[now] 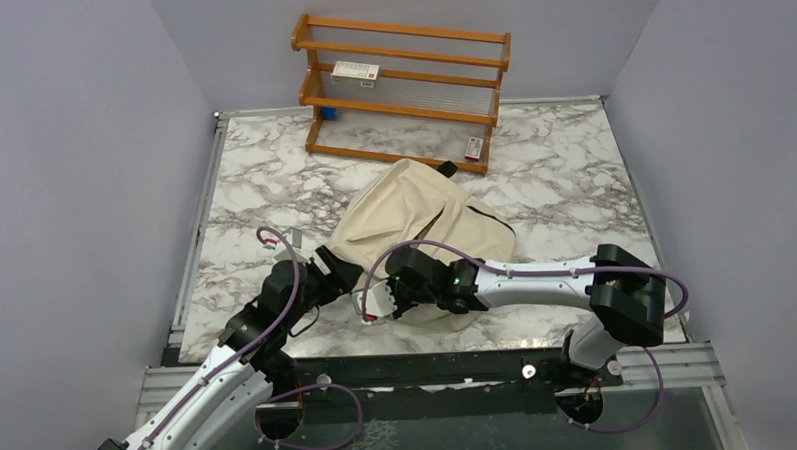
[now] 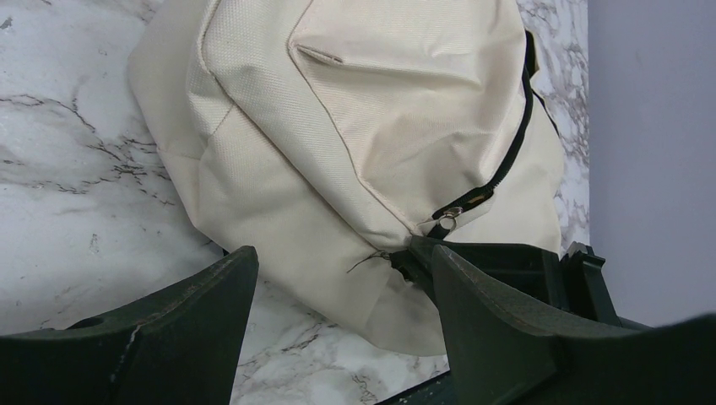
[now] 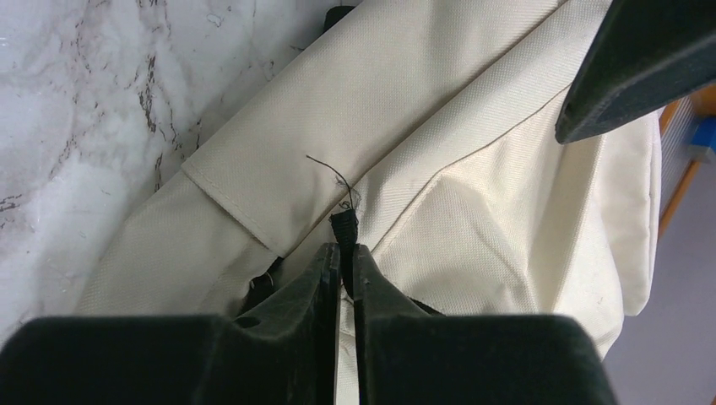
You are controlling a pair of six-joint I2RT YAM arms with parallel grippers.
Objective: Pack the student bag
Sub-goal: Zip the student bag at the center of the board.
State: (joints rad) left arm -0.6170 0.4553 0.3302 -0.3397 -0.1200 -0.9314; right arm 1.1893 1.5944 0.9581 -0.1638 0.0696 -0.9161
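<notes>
- Well, nearest me, by the near edge of the tabletop [image 1: 573,179], the right tool [image 3: 344,249] is clenched on a small black tab [image 3: 344,226] at the near end of the student bag [image 1: 414,219]. A loose thread curls off the tab.
- Just to its left, the left tool [image 2: 342,261] hangs with its fingers spread wide and grasps nothing. The bag's near corner lies just beyond the gap.
- The bag lies slumped around the middle of the tabletop, cream cloth uppermost, with its black top loop [image 1: 449,168] pointing toward the far edge.
- Its zip pull [image 2: 448,221] sits at the near end, close beside the pinched tab, and the zip line [image 2: 517,126] runs away from it. I cannot tell whether the mouth is parted, and no lining shows from the wrist views.
- Against the far edge stands a wooden rack [image 1: 405,105]. It holds a white-and-red box [image 1: 355,73] on an upper shelf, something small and blue [image 1: 328,113] below it, and a small red-and-white item [image 1: 474,147] at the bottom right.
- As I judge it, the packing has barely begun. Nothing visible has gone in, and the things on the rack are well apart from the bag. The step in hand looks like getting the zip open. What is left is to open the mouth, fetch the items, put them inside, and probably close up.
</notes>
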